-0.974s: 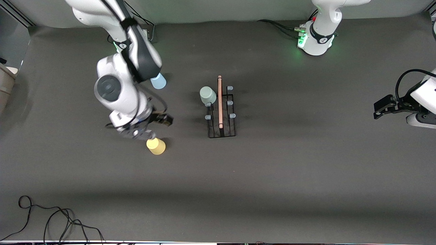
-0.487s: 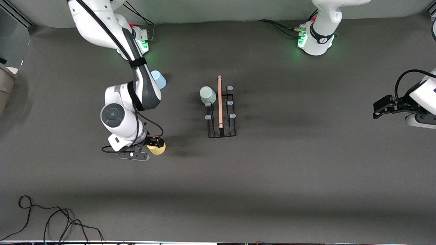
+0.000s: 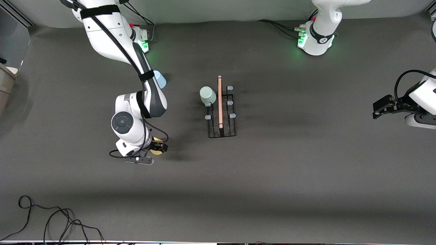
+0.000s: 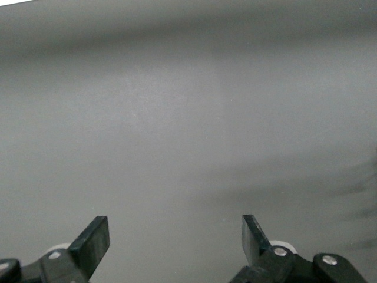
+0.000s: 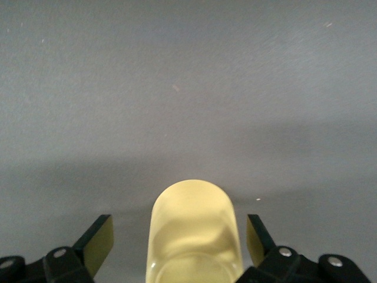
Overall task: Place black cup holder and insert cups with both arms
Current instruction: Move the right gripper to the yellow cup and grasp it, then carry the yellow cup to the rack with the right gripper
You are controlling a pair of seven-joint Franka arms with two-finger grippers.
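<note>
Dark grey table held the black cup holder at its middle, mint cup already on a prong. Over the last second the right gripper had dropped around the yellow cup, jaws spread wide on either side, not yet clenched; a grasp looked imminent. Left gripper waited with jaws apart at its own end of the table.

no readable text, label, brand, number or sign shows in any view.

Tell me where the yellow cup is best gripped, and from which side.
Grip the yellow cup across its tapered side wall, coming down from above as the open right gripper does now, one finger on each flank. It seems to stand upside down, so there is probably no open rim to pinch.
</note>
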